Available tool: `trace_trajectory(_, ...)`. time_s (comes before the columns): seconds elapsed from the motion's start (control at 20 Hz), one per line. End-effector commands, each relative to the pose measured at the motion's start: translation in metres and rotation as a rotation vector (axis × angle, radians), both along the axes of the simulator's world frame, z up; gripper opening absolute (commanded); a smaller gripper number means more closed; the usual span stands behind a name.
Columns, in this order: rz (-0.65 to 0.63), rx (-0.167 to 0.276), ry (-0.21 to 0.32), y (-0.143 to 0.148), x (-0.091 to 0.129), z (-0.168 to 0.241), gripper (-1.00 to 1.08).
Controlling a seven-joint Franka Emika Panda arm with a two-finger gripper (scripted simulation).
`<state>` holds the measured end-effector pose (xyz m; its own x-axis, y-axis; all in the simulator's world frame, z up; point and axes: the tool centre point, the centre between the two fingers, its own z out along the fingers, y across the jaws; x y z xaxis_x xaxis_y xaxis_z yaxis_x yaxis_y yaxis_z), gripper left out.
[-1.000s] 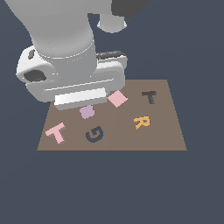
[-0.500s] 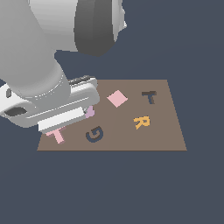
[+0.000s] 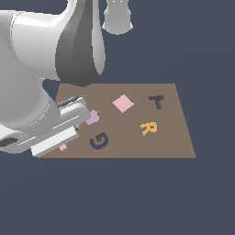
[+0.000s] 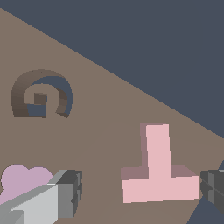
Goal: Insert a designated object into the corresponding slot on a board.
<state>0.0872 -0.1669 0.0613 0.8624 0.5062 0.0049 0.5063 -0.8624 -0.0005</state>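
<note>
The light-pink T block (image 4: 157,175) lies flat on the brown board (image 4: 105,131). My gripper (image 4: 140,188) is open, low over the block, with one finger (image 4: 65,194) well clear of the crossbar and the other finger (image 4: 214,188) close to its end. In the exterior view my hand (image 3: 50,133) covers the block, and only a small pink corner (image 3: 63,147) shows near the board's (image 3: 176,142) near corner on the exterior view's left. The dark T-shaped slot (image 3: 157,101) is far across the board, at the exterior view's right.
A lilac blob piece (image 3: 93,117) lies right beside my hand, next to one finger in the wrist view (image 4: 22,179). An empty G-shaped slot, an orange R (image 3: 148,128) and a pink square tile (image 3: 122,103) lie on the board between block and slot.
My arm has swung toward the exterior view's left and come down over the pink T, which was in plain sight one second ago and is now almost covered.
</note>
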Motion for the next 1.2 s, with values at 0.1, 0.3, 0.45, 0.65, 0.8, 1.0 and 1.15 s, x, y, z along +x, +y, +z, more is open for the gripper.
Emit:
trace_trajectory(0.1, 0.035, -0.002, 0.002, -0.008, 0.008, -0.007, 1.0)
trace_trajectory(0.3, 0.05, -0.003, 0.004, -0.011, 0.012, -0.01, 1.0)
trace_trajectory(0.45, 0.055, -0.003, 0.004, -0.012, 0.014, -0.011, 1.0)
trace_trajectory(0.65, 0.054, -0.003, 0.004, -0.012, 0.014, -0.012, 1.0)
trace_trajectory(0.8, 0.055, -0.003, 0.004, -0.012, 0.014, -0.018, 1.0)
trace_trajectory(1.0, 0.055, -0.003, 0.004, -0.012, 0.014, -0.03, 1.0)
trace_trajectory(1.15, 0.055, -0.003, 0.004, -0.012, 0.014, -0.031, -1.0)
